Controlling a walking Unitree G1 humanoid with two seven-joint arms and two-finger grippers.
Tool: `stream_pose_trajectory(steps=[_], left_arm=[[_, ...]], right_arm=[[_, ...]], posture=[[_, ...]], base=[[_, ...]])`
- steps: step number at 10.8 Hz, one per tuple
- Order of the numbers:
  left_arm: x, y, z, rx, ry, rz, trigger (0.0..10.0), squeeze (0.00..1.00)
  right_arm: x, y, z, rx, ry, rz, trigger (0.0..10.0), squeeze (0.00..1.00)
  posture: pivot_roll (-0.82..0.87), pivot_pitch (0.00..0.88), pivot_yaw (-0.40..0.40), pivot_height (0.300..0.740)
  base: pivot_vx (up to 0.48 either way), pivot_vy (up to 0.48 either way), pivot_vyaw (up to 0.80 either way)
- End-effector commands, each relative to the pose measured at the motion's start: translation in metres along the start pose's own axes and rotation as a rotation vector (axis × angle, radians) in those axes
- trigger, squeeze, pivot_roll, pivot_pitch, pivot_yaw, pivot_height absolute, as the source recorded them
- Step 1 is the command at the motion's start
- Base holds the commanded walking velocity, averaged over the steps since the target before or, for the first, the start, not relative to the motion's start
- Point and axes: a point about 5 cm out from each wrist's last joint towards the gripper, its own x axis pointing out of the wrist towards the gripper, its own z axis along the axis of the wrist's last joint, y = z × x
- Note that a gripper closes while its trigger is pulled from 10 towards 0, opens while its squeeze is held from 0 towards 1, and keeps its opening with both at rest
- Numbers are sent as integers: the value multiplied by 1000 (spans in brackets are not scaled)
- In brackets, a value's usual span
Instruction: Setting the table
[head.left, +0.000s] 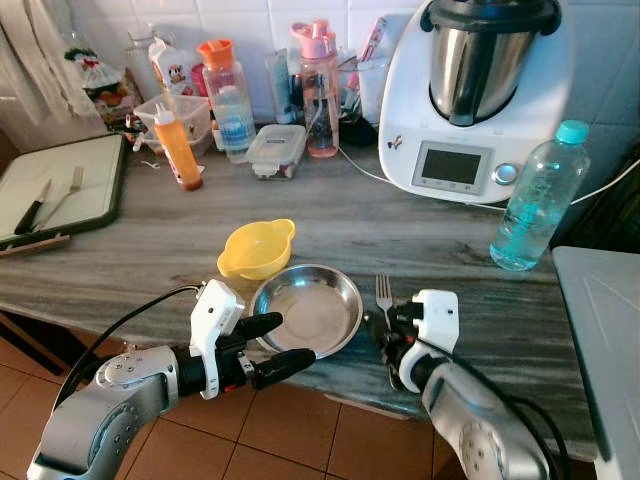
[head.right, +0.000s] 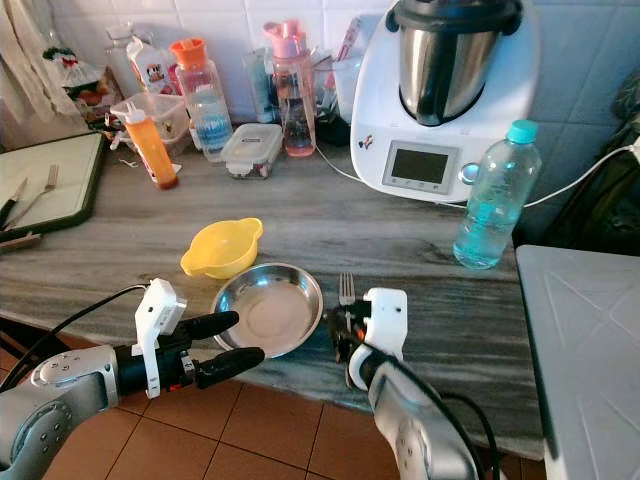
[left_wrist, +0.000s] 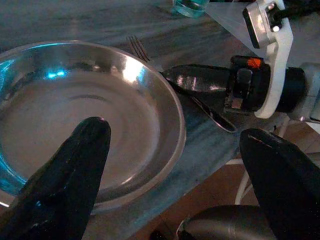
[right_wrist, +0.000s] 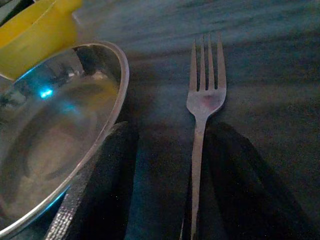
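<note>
**Right wrist view: fork placement beside steel plate**

Item 1. Right gripper (right_wrist: 165, 200): fingers spread, one on each side of the fork's handle, not clamped on it. Resting low at the counter's near edge.

Item 2. Fork (right_wrist: 204, 125): lies flat on the counter between those fingers, tines pointing away from the gripper, just beside the steel plate (head.left: 307, 310) (a narrow strip of counter separates them).

Item 3. Left gripper (head.left: 270, 345): fingers spread, one tip over the plate's near rim, the other above the counter edge, not pinching anything.

Item 4. Yellow bowl (head.left: 257, 248): just beyond the plate from the left gripper, its rim apparently touching the plate's far rim.

Item 5. Counter (head.left: 180, 240): farther out, a water bottle (head.left: 538, 197) and a kitchen machine (head.left: 470, 95).

Risk note. Plate and fork handle both sit close to the counter edge; a withdrawing finger that catches either could drag it off. The left gripper, if it closes carelessly, may tip the plate.
</note>
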Motion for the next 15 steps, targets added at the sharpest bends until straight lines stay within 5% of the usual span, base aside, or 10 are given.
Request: stream_pose_trajectory(steps=[1, 9, 15], left_arm=[[-2, 2, 2, 16, 4, 6, 10000, 0], [-5, 5, 8, 19, -60, 81, 10000, 0], [-6, 4, 6, 6, -86, 124, 10000, 0]], right_arm=[[-2, -4, -13, -5, 56, -25, 10000, 1000], [-10, -22, 5, -109, -60, -118, 10000, 1000], [-33, -26, 27, -115, -227, -81, 10000, 1000]], posture=[[72, 13, 100, 740], [64, 4, 90, 740], [57, 3, 87, 740]], base=[[0, 0, 0], [0, 0, 0], [0, 0, 0]])
